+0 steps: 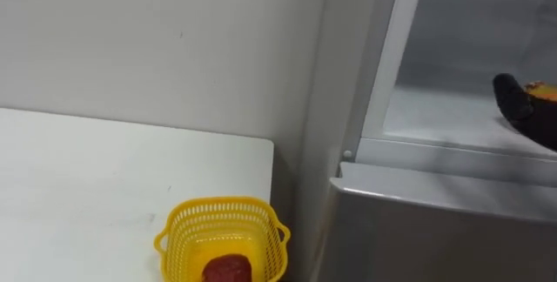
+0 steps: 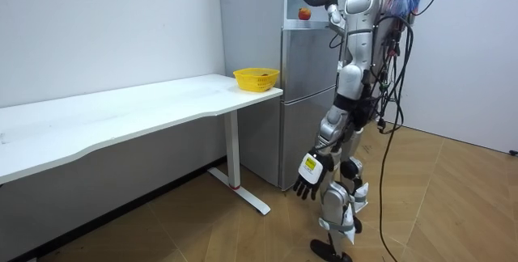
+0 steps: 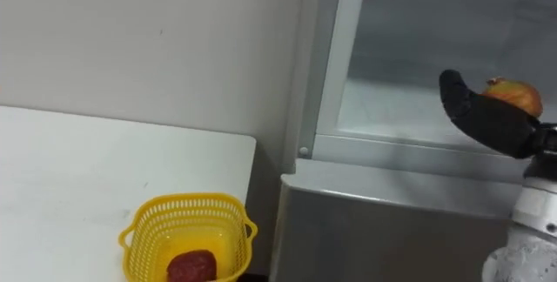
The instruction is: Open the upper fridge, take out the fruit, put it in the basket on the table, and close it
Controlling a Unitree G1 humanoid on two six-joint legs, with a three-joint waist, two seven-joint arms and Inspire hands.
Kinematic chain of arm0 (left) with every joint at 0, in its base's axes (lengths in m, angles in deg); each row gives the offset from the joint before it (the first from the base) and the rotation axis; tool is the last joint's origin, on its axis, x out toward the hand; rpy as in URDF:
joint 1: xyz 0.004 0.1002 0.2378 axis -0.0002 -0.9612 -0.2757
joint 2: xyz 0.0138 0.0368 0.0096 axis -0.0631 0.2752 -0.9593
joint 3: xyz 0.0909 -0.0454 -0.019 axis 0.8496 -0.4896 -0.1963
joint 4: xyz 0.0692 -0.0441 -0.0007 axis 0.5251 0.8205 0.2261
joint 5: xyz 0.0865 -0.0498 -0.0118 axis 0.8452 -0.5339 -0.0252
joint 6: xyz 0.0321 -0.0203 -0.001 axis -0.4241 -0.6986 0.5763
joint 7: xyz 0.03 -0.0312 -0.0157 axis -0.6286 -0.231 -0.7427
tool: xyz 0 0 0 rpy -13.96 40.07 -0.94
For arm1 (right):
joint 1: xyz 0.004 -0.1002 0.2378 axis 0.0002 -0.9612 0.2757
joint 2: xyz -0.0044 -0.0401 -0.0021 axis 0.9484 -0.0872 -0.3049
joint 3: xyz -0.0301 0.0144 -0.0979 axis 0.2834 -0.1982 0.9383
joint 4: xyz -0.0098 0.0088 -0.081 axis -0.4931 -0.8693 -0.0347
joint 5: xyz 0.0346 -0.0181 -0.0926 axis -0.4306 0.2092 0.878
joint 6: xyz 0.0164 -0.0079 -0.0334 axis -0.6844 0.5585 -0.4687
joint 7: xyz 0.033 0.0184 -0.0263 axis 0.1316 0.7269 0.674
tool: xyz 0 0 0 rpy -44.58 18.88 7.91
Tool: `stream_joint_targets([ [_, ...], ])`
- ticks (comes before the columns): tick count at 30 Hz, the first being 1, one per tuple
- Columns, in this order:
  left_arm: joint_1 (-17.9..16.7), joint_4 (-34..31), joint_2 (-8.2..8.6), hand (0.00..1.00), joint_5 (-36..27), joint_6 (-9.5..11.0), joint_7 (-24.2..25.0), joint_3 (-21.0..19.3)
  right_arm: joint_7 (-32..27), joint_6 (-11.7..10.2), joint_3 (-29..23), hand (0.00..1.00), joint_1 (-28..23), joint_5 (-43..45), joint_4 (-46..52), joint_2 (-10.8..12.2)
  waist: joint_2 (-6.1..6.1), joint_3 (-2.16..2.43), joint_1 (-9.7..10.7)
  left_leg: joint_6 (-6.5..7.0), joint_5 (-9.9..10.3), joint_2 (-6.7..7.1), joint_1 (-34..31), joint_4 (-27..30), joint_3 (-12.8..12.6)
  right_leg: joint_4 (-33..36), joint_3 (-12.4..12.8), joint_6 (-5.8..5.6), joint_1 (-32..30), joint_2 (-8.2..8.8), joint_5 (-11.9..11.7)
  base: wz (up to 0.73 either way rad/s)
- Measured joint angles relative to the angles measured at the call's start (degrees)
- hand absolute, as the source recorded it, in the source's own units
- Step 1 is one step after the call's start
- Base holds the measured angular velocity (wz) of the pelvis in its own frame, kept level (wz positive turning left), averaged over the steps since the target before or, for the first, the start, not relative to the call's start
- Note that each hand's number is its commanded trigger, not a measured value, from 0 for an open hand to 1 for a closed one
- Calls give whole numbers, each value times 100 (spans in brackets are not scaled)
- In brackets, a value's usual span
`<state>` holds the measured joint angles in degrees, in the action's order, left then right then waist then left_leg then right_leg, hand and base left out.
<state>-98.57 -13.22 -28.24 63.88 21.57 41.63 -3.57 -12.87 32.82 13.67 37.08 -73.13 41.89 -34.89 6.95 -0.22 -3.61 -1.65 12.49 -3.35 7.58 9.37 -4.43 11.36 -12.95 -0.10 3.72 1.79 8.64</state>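
The upper fridge compartment point(image 3: 392, 108) stands open. On its white shelf lies a round orange-red fruit point(image 3: 515, 96), which the room view shows at the shelf's front edge point(image 2: 304, 13). My right hand point(image 3: 492, 121) is raised into the compartment, just in front of and beside the fruit, with straight, spread fingers that are not closed round it. At my side my left hand point(image 2: 307, 183) hangs low with relaxed fingers and holds nothing.
A yellow mesh basket point(image 3: 183, 204) with a dark red item point(image 3: 191, 266) in it sits on the white table's point(image 1: 104, 177) corner, left of the fridge. The closed grey lower fridge door point(image 3: 392, 221) is right before me. I stand close against the fridge.
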Motion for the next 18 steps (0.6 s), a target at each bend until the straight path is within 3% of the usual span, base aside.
stream_joint_targets([
  [8,10,-27,-7,0,20,-70,44,-4,155,73,4,0,407,-157,-459,-334,-14,-8,0,2,3,-1,-6,2,38,25,-67,-2,13,15,1,3],
  [10,12,-30,-11,0,25,-71,100,-135,158,197,4,0,596,-208,-733,-484,-22,-10,-3,2,3,0,-15,-5,71,30,-100,-5,11,18,5,7],
  [15,-26,-32,-34,0,25,-92,126,-284,222,414,5,0,669,-200,-894,-773,46,38,-20,-2,0,2,-23,4,137,42,-139,-3,18,17,32,5],
  [18,-85,-30,-52,0,25,-119,127,-285,343,450,12,0,672,-190,-898,-781,125,51,-15,-2,0,3,-17,17,146,41,-139,-5,38,20,36,0],
])
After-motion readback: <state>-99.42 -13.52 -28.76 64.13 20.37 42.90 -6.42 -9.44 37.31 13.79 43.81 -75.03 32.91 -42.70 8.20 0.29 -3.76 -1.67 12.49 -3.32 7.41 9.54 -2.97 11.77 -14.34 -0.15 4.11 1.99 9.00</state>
